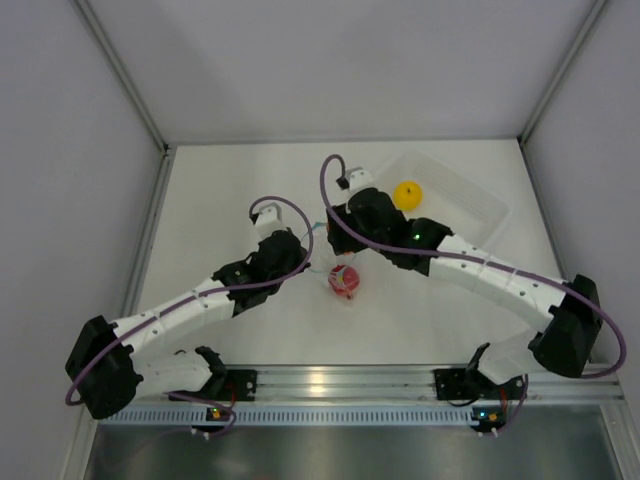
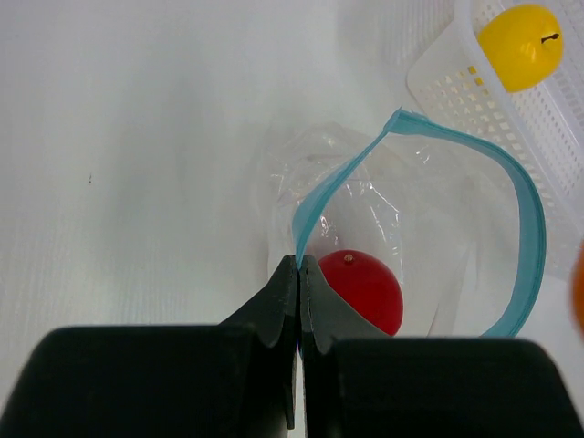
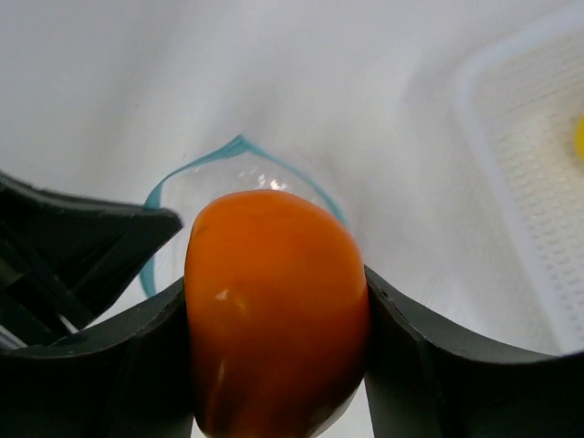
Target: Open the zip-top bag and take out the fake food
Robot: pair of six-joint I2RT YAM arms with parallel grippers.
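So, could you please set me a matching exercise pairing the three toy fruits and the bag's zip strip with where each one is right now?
Things:
1. yellow round toy fruit
2. red round toy fruit
3. orange round toy fruit
4. light blue zip strip of the crinkly clear plastic bag

Places:
A. pinched between the left fingers
B. inside the opened bag
C. in the clear rigid plastic tray
D. held between the right fingers

Pairs: 1-C, 2-B, 3-D, 4-A.
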